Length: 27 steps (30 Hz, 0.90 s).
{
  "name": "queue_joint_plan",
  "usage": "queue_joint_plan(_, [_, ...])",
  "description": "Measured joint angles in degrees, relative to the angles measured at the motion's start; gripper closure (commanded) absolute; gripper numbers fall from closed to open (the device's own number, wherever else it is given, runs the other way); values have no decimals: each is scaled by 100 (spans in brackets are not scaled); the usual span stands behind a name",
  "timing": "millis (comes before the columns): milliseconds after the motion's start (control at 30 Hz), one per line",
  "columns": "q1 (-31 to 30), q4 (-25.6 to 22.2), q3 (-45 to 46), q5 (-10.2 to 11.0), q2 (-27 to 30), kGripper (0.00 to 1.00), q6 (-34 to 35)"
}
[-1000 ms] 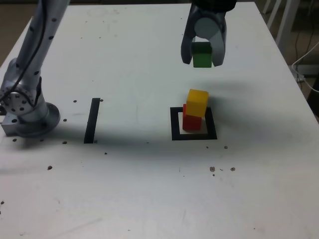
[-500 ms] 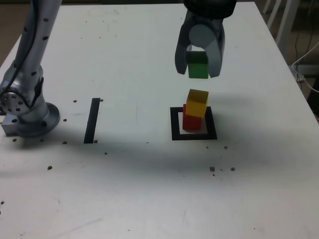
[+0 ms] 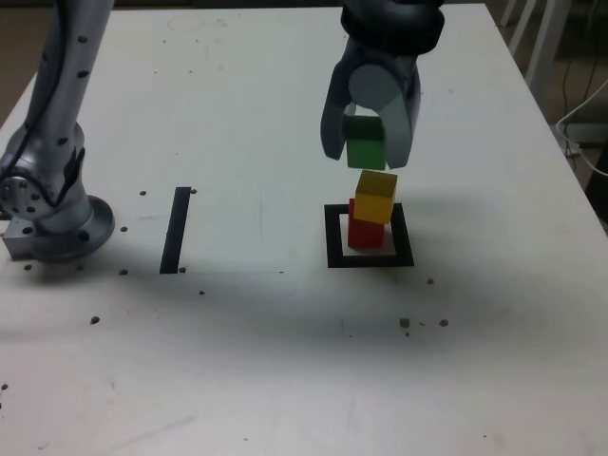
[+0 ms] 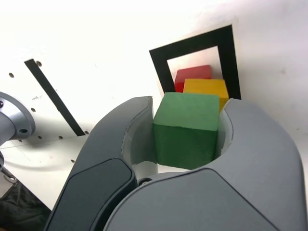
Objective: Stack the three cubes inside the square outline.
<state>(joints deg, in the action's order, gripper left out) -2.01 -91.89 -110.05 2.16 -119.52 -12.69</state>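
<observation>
The end effector (image 3: 367,152), clamped on the green cube (image 3: 365,150), now hangs just above the yellow cube (image 3: 376,196).

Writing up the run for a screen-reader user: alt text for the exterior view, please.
A gripper holds a green cube just above a yellow cube stacked, slightly askew, on a red cube inside a black square outline on a white table. A black tape strip and the arm's base lie toward the exterior view's left.
</observation>
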Motion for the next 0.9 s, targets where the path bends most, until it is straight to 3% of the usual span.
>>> queue_joint_plan(500, [-247,5,53,-95,-28,71,142])
queue_joint_plan(900, [-257,59,-11,-38,-156,70,152])
